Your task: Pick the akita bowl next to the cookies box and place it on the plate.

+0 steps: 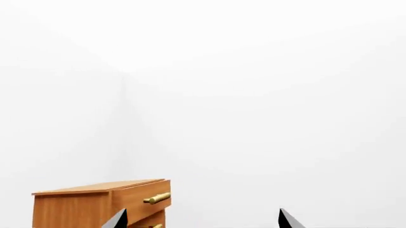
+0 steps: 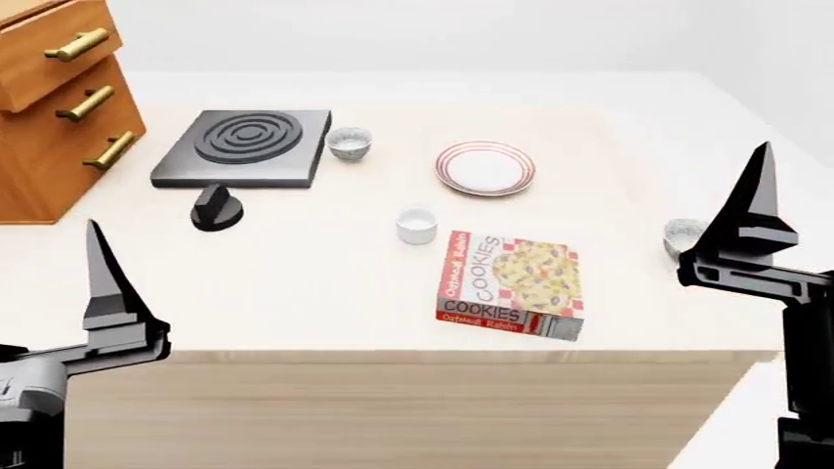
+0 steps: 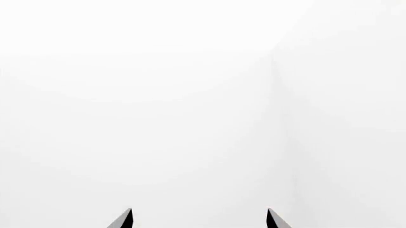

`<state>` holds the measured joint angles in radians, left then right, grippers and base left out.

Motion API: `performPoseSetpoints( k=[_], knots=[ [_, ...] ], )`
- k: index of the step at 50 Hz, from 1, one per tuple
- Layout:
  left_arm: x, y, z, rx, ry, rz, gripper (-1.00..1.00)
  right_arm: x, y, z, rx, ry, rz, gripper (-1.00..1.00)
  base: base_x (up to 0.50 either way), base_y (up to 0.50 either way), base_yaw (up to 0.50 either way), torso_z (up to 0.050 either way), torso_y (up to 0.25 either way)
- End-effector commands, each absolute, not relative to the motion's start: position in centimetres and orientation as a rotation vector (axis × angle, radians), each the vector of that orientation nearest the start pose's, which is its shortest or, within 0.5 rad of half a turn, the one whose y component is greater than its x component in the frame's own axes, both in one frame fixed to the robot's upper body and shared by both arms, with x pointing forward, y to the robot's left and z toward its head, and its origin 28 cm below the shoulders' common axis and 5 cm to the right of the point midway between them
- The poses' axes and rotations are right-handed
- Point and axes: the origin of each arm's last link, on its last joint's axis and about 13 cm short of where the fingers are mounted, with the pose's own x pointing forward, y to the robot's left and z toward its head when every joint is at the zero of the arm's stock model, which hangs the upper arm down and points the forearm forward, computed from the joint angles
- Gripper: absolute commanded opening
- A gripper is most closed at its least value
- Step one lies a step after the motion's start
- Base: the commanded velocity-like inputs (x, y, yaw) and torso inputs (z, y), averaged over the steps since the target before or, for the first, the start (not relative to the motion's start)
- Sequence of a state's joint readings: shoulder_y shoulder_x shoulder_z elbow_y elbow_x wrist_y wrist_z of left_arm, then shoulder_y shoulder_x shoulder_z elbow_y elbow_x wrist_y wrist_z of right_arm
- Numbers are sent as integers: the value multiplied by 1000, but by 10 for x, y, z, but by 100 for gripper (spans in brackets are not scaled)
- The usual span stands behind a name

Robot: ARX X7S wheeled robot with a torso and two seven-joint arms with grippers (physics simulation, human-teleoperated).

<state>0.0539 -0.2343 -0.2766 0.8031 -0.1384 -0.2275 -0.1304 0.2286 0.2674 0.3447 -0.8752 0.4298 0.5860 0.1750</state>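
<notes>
Head view | akita bowl (image 2: 683, 235) half hidden behind right gripper (image 2: 753, 220)

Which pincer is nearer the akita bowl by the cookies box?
Right. The right pincer overlaps the akita bowl; the left pincer is across the table.

cookies box (image 2: 511, 284): "COOKIES" on top and side
</notes>
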Motion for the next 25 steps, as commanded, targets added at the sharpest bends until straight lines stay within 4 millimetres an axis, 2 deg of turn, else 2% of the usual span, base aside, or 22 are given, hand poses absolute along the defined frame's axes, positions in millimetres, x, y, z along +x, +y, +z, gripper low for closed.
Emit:
performPoseSetpoints(
  k=[1, 14, 25],
  knots=[
    [167, 276, 165, 154, -563, 245, 100, 189, -165, 207, 47, -562, -178, 100, 0, -500, 0, 0, 0],
    [167, 276, 165, 156, -561, 239, 100, 189, -164, 206, 41, -562, -177, 100, -3, -496, 0, 0, 0],
    [167, 276, 165, 160, -553, 241, 100, 191, -165, 205, 31, -547, -184, 100, 0, -18, 0, 0, 0]
  ],
)
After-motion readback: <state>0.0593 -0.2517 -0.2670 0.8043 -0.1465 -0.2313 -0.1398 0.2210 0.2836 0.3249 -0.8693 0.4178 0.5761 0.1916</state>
